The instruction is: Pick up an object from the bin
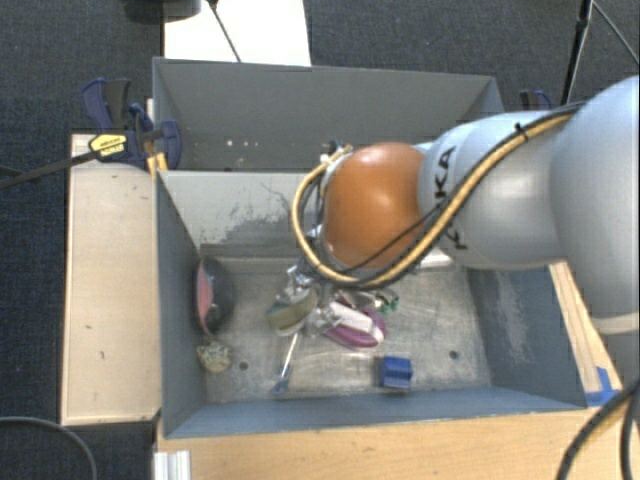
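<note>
While the big grey arm (pixel 540 198) leans in from the right, its orange wrist cover (pixel 372 203) hangs over the middle of a grey metal bin (pixel 330 118), looped by black and yellow cables (pixel 470 183). Below the cover, the gripper (pixel 308 298) is down at the bin floor, in among a small cluster of things at the centre. Whether it is spread or closed I cannot tell, because the cover and the clutter hide its tip. Close against it on the left lies a dull olive rounded piece (pixel 286 314), though I cannot tell whether the two touch. Just to its right lies a purple and white item (pixel 355 328), with something green (pixel 386 304) at that item's far edge. A thin stick (pixel 287 360) runs from the cluster toward the near wall. Well apart from these, a small blue block (pixel 395 372) sits near the front wall. A dark oval thing with a pink face (pixel 210 296) leans by the left wall. A small pale lump (pixel 213 356) lies in the front left corner.
</note>
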Controlling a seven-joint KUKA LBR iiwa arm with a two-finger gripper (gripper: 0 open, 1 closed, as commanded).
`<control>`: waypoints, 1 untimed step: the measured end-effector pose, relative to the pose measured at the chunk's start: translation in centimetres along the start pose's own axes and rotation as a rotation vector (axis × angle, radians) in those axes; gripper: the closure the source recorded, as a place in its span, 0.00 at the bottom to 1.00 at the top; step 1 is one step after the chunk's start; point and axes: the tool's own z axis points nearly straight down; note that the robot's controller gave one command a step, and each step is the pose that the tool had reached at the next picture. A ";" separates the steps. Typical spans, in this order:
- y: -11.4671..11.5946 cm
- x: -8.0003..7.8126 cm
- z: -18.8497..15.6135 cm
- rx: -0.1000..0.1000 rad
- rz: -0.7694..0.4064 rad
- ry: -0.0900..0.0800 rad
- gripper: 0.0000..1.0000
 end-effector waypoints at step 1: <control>3.0 2.2 -13.7 0.000 0.020 0.023 1.00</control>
